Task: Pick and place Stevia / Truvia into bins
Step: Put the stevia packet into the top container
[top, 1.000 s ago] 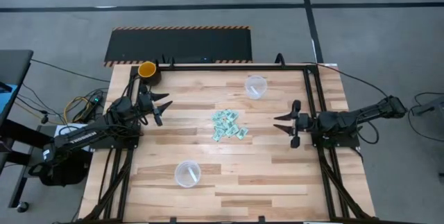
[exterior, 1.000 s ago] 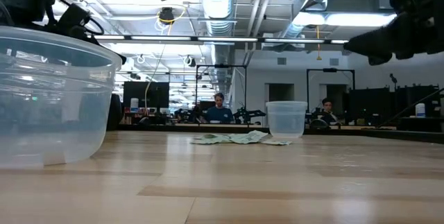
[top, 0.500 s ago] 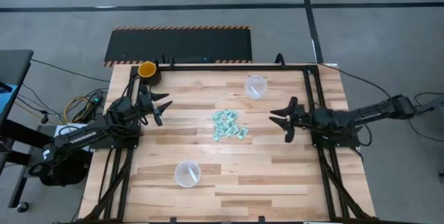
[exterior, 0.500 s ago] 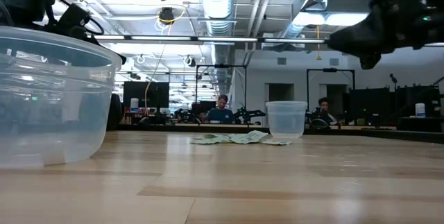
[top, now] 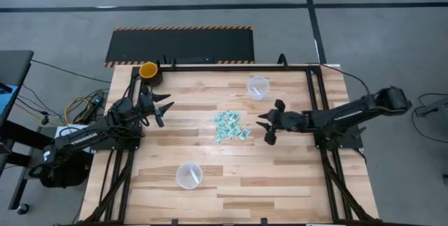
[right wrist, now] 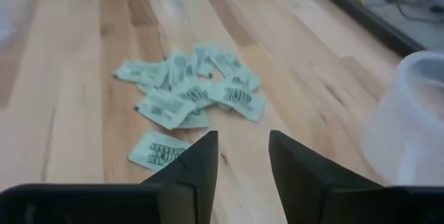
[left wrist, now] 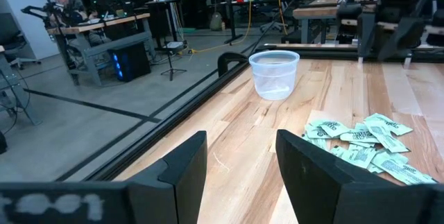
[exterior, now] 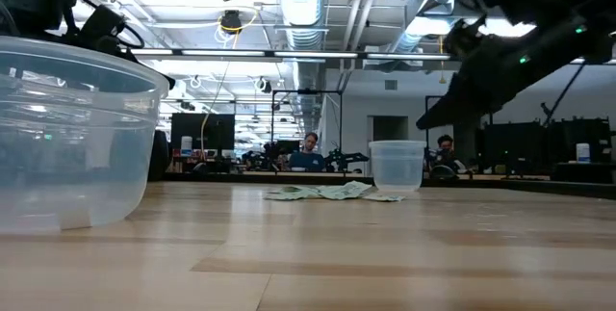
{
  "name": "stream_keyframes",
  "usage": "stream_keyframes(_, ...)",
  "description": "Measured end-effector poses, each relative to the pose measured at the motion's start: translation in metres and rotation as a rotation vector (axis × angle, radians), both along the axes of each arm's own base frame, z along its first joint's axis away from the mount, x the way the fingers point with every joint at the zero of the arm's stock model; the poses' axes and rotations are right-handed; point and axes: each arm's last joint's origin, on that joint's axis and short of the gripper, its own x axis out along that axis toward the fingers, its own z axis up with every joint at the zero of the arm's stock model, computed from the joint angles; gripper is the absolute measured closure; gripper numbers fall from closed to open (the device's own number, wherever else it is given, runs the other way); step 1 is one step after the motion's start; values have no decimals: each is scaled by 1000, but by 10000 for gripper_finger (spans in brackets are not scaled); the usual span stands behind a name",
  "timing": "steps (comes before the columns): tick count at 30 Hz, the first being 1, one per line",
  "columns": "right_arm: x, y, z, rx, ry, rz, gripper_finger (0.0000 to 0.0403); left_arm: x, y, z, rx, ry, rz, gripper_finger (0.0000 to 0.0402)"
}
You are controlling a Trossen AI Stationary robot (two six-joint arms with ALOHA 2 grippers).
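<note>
From above, I am on the reach-in step: my right gripper (top: 268,123) hangs over the table (top: 210,184) just beside the pile of packets (top: 231,126), with my right arm stretched out low toward it. My fingers stand apart with nothing between them. The packets lie in a loose heap mid-table, between the far cup (top: 258,87) and the near cup (top: 189,174), well apart from both. No packet shows in either cup, so I judge the sorting is barely begun. My left gripper (top: 159,108) waits over the left side of the table near the yellow cup (top: 148,69), fingers open and empty.

From table height, the heap (exterior: 332,193) lies flat beside the far cup (exterior: 397,165), and my right arm (exterior: 500,56) hangs tilted downward above the wood, clear of it.

My left wrist view shows my open fingers (left wrist: 184,172) pointing across at the heap (left wrist: 361,141) and the far cup (left wrist: 275,74).

My right wrist view shows my two fingers (right wrist: 194,165) parted, with one stray packet (right wrist: 158,150) just ahead of them and the main heap (right wrist: 194,89) beyond. I think the next move calls for lowering onto that single packet's edge and pinching without dragging its neighbours.
</note>
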Motion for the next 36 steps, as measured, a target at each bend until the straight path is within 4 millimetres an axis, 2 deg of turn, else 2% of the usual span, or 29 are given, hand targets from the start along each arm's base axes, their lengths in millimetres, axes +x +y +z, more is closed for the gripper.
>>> stream_keyframes(9, 38, 9, -12, 7, 104, 42, 212, 0, 0, 0, 0, 0, 0, 239)
stream_keyframes(16, 55, 10, -20, 13, 225, 28, 168, 0, 0, 0, 0, 0, 0, 239)
stream_keyframes(24, 64, 11, -37, 67, 335, 41, 163, 0, 0, 0, 0, 0, 0, 239)
stream_keyframes(36, 95, 13, -50, 146, 354, 87, 163, 0, 0, 0, 0, 0, 0, 239)
